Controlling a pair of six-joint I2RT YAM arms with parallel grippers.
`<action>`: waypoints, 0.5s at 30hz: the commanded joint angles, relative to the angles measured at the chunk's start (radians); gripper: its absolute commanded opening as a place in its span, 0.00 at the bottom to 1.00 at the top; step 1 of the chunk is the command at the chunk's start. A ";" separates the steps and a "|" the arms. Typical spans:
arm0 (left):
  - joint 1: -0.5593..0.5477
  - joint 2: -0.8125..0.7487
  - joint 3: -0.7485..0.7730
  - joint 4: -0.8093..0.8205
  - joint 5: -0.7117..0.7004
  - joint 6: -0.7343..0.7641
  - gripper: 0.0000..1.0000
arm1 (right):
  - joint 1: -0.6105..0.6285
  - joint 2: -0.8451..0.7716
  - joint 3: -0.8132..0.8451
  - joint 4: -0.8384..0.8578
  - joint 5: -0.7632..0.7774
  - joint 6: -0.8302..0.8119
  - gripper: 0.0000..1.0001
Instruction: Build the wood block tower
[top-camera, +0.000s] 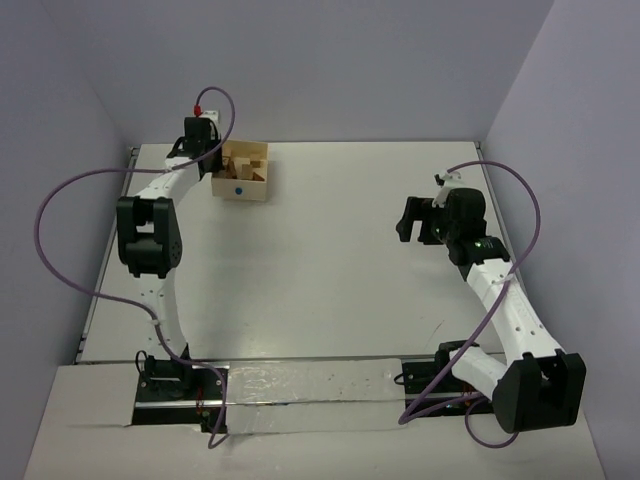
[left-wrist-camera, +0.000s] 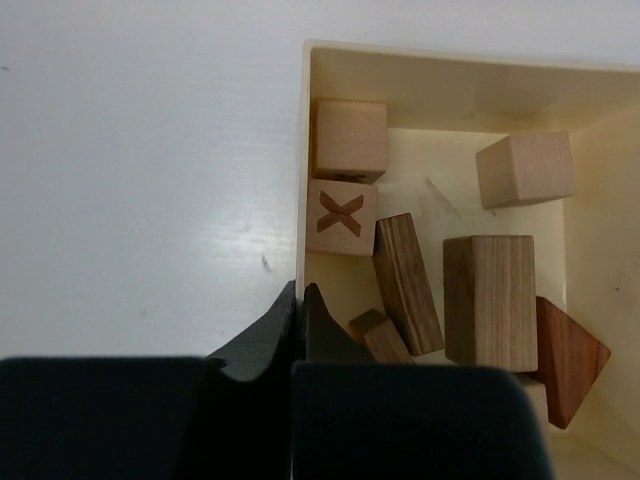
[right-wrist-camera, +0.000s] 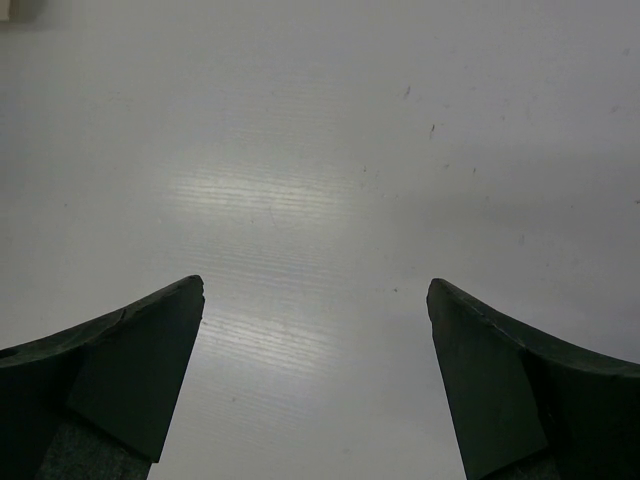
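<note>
Markings: brown X on one cube (left-wrist-camera: 342, 217); blue dot (top-camera: 240, 188) on box (left-wrist-camera: 450, 70) front. White table (right-wrist-camera: 300, 150), lilac walls (top-camera: 330, 60). Blocks (left-wrist-camera: 525, 168) loose in box, table's far-left corner. Two bricks (left-wrist-camera: 489, 300) sit in middle of box, darker one tilted. Left gripper (left-wrist-camera: 301, 295) clamped on box wall. Right gripper (right-wrist-camera: 316, 290) spread wide, holding nothing, over table.
</note>
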 joint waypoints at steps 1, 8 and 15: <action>-0.066 -0.277 -0.087 0.067 -0.051 0.129 0.00 | -0.003 -0.044 0.035 0.011 -0.020 -0.008 1.00; -0.202 -0.489 -0.302 0.129 -0.291 0.330 0.00 | -0.002 -0.070 0.041 0.002 -0.036 -0.005 1.00; -0.385 -0.585 -0.525 0.307 -0.577 0.585 0.00 | -0.001 -0.091 0.040 0.002 -0.051 -0.002 1.00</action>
